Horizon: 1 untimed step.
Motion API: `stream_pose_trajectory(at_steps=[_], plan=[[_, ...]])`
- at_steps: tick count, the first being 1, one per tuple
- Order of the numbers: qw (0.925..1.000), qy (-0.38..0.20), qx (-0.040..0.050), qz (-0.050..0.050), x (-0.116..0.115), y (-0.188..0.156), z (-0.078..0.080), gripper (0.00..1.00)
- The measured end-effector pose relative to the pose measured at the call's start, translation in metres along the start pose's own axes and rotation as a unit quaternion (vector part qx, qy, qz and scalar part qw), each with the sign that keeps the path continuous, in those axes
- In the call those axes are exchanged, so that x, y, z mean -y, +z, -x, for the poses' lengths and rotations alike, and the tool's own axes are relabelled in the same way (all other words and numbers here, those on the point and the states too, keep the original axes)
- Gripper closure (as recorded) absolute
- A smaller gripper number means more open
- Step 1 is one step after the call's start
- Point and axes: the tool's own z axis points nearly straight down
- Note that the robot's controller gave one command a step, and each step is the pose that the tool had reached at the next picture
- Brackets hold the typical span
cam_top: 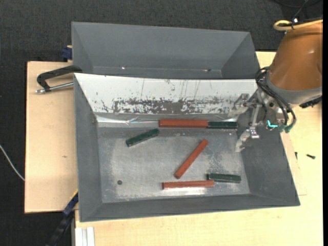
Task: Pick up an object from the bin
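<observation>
Nearest the front wall of the grey metal bin [87, 163], a flat red stick [188, 185] and a short dark green stick [224, 178] are seen. A dark green bar [222, 124] at the back wall lies just beside the gripper [246, 139], which is probably placed there for it. Whether the gripper is released or clenched cannot be told.
</observation>
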Motion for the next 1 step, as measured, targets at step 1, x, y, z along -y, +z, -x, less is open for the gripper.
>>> stream_pose_trajectory(at_steps=[1], plan=[[1.0,-0.001,0.0043,-0.001,-0.0004,-0.0046,0.0017,0.0]])
